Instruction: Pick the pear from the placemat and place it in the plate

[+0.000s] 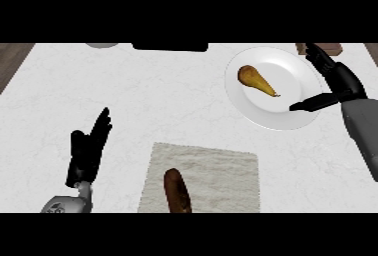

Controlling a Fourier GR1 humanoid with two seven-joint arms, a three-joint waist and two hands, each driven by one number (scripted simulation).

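Right hand [336, 82] spread open at the plate's [255, 112] right rim, thumb over the edge, apart from the pear [256, 80] lying on the plate. Left hand [88, 147] open, resting beside the placemat [221, 170]. Best lifted straight away without nudging rim or pear.

A kitchen, it seems: a white marble-patterned table [148, 95] carries a round white ceramic plate [284, 112] and a pale woven cloth placemat [221, 175].
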